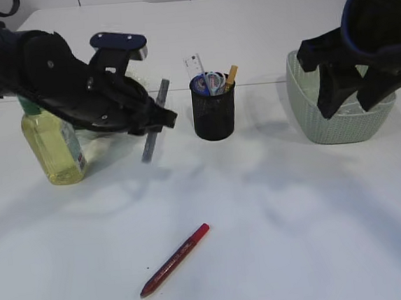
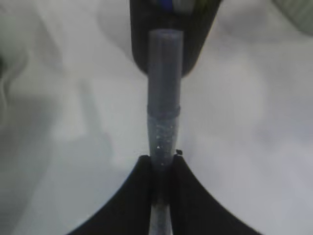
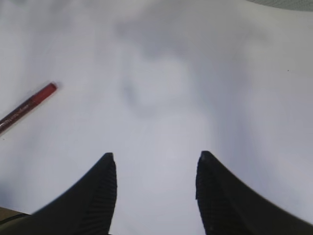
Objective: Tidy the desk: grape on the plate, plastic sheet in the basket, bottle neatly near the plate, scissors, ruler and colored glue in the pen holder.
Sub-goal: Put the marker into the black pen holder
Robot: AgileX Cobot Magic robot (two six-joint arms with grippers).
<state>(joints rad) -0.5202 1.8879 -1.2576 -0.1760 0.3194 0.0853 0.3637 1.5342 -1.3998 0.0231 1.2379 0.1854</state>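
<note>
The left gripper (image 1: 161, 118) has its fingers (image 2: 142, 191) clamped on a grey glue stick (image 1: 156, 120), held aloft at centre-left of the frame, just left of the pen holder (image 1: 214, 114). To drop it in cleanly, I would carry it rightward over the holder's rim, tip it upright, and miss the ruler (image 1: 194, 64) already inside. The right gripper (image 3: 155, 196) hangs with fingers apart, empty, by the basket (image 1: 324, 121); a red glue stick (image 1: 175, 259) still lies on the surface.

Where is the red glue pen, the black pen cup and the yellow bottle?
red glue pen (image 1: 175, 259), exterior view, middle of its barrel
black pen cup (image 1: 214, 114), exterior view, front of its mesh wall
yellow bottle (image 1: 51, 149), exterior view, its liquid-filled body
</note>
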